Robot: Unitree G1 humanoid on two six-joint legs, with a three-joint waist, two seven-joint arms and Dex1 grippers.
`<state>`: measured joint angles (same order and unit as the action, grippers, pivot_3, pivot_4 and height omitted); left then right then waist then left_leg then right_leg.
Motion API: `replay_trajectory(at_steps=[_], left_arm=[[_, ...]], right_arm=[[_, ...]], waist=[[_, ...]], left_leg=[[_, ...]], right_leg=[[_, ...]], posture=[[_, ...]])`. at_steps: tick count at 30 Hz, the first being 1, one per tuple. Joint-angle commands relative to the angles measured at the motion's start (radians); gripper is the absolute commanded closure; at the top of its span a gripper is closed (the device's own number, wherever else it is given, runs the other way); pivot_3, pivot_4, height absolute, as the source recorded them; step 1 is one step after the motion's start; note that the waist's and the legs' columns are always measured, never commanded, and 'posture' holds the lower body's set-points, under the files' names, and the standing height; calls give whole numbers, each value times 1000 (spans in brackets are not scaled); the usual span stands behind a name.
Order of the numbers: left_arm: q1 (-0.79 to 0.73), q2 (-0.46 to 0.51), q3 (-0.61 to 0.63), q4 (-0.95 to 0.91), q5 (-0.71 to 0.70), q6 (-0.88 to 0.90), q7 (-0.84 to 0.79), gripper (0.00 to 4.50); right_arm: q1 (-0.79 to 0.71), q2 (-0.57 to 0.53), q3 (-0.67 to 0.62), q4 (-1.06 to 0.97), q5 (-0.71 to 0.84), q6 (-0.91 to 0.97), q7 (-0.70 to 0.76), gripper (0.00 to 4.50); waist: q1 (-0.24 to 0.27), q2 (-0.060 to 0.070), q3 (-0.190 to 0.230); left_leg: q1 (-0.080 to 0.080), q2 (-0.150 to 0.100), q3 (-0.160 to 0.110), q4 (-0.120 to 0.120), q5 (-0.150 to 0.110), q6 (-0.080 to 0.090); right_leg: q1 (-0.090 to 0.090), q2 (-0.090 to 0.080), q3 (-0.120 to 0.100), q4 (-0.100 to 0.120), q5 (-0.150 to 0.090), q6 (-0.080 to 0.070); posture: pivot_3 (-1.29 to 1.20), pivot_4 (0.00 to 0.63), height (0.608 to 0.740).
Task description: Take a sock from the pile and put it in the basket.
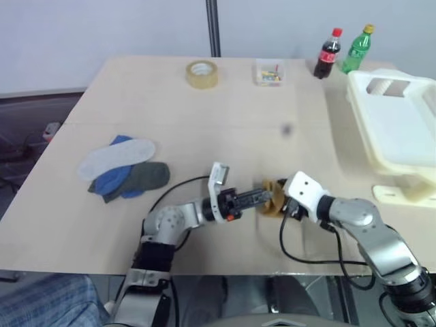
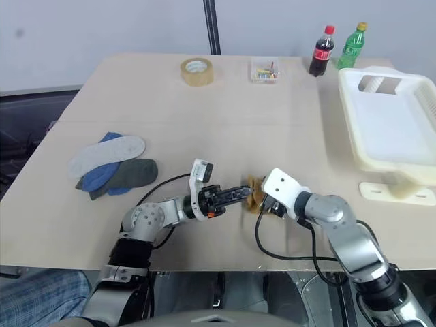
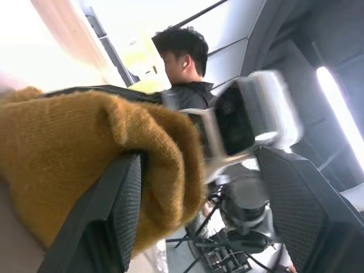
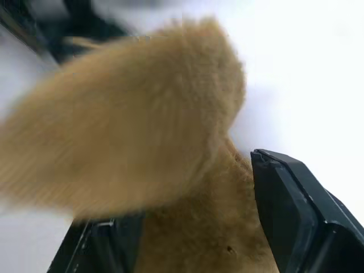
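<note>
Both grippers meet on one mustard sock (image 1: 274, 201): the left gripper (image 1: 267, 198) and right gripper (image 1: 281, 205) each have their fingers part open at it. If both close on it and the left lets go late, the sock could stretch or slip free, well short of the basket (image 1: 398, 129) beyond the right gripper.

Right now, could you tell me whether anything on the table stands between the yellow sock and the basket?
Nothing visible does. The yellow sock sits between both grippers at the table's front, and the tabletop from there to the basket at the right is bare.
</note>
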<state>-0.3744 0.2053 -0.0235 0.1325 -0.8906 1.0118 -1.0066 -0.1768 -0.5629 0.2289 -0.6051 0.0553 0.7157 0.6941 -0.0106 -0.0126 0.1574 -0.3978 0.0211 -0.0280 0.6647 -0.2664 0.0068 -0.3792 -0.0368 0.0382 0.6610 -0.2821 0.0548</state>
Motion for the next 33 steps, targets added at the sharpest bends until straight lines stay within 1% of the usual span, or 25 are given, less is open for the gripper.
replay_trajectory(at_steps=[1,6,8,10,12,16,19,21,24,25,26,33], left_arm=[[-16,-15,-11,17,13,-23,-20,1173],[-33,-23,-15,43,27,-40,-32,1173],[-42,-32,-15,53,33,-45,-36,1173],[-57,-44,-19,73,41,-54,-47,1173],[-67,-51,-29,85,53,-65,-60,1173],[-80,-59,-39,88,54,-66,-99,1173],[-92,-78,-58,126,88,-87,-108,1173],[-100,-88,-67,147,99,-96,-123,1173],[-124,-103,-70,199,114,-114,-152,1248],[-130,-106,-74,214,121,-122,-164,1248],[-135,-109,-77,226,127,-127,-178,1248],[-142,-127,-104,280,182,-170,-227,1248]], right_arm=[[-6,-4,-137,-127,119,131,17,1539],[-27,-32,-342,-199,300,312,50,1539],[-23,-56,-384,-208,347,345,56,1539],[9,-92,-391,-201,349,333,51,1539],[18,-105,-410,-188,352,315,32,1539],[-55,-56,-472,-157,409,317,-27,1539],[-91,12,-449,-157,447,335,-82,1539],[-97,28,-434,-151,459,342,-105,1539],[-90,27,-405,-134,471,337,-119,716],[-85,26,-395,-127,472,329,-121,285],[-82,24,-385,-119,471,319,-123,48],[-55,-16,-293,-57,433,266,-119,48]], waist=[[0,0,1],[1,1,2],[1,1,2],[2,1,2],[2,1,2],[-4,2,3],[-2,2,2],[3,3,3],[7,3,3],[7,3,3],[6,3,3],[6,9,-1]], left_leg=[[0,0,0,0,0,0],[0,0,0,0,0,0],[0,-1,-1,0,0,0],[0,-1,-1,0,0,0],[0,-2,-1,0,0,0],[-1,-3,0,1,0,0],[0,-2,-1,1,0,0],[-1,-2,-2,1,0,0],[-1,-4,-2,1,0,0],[-1,-4,-2,2,0,0],[-1,-4,-2,2,0,0],[0,-5,-2,3,0,0]], right_leg=[[0,0,0,0,0,0],[0,0,-1,0,0,0],[0,0,-1,0,0,0],[0,0,-1,0,0,0],[0,0,-1,0,0,0],[0,0,0,0,0,0],[0,1,-1,0,0,0],[0,1,-2,0,0,0],[1,-1,-2,0,0,0],[1,-2,-2,0,0,0],[1,-2,-2,0,0,1],[2,-2,-3,1,0,1]], posture=[[0,150,740],[0,150,740],[0,150,740],[0,150,740],[0,150,740],[0,150,740],[0,150,740],[0,150,740],[0,150,740],[0,150,740],[0,150,740],[0,150,740]])
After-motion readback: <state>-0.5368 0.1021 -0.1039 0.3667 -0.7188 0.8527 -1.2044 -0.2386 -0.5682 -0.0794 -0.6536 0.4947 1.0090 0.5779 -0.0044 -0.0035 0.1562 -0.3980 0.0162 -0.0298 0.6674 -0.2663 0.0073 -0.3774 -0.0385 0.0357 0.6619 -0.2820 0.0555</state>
